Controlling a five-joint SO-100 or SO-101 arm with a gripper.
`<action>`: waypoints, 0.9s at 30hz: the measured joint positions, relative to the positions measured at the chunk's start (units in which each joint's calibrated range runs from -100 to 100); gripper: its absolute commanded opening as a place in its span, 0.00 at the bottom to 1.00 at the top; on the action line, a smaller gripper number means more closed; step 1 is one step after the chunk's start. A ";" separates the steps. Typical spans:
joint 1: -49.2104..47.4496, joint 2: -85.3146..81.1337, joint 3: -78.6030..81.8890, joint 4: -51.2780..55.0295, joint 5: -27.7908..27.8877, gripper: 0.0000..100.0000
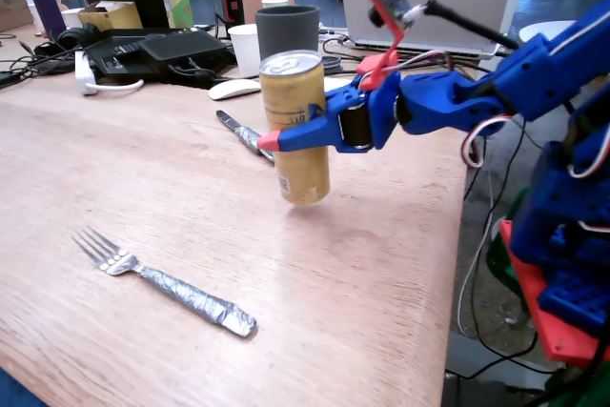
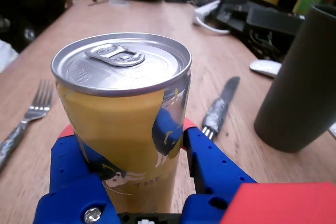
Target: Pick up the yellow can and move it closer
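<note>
Glossy yellow can (image 1: 296, 131), tool (image 1: 270, 142) clamped

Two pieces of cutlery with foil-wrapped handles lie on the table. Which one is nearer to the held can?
The knife, lying just behind the yellow can that the gripper holds. The fork lies apart, toward the table's front-left in the fixed view.

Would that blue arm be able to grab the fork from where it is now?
Probably not right away: the claw is already shut on the yellow can, held just above the table. The fork lies in the open with nothing around it, so it looks reachable once the can is released.
</note>
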 measured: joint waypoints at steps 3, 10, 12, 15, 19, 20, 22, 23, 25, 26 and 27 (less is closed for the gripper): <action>-6.11 -2.16 0.00 0.00 -0.10 0.18; -13.62 -10.38 0.27 19.13 -0.59 0.18; -16.16 -11.33 0.27 19.71 -0.59 0.18; -17.85 -11.33 0.27 19.96 -0.59 0.18; -18.13 -11.33 0.27 19.96 -2.78 0.18; -18.13 -11.33 0.27 19.96 -3.03 0.18; -18.04 -12.54 0.27 20.62 -3.08 0.18; -17.38 -15.30 0.54 22.03 -3.08 0.18; -16.63 -19.71 0.63 27.49 -3.08 0.18; -16.16 -21.44 0.72 30.23 -3.08 0.18; -14.94 -23.43 0.72 32.30 -3.08 0.18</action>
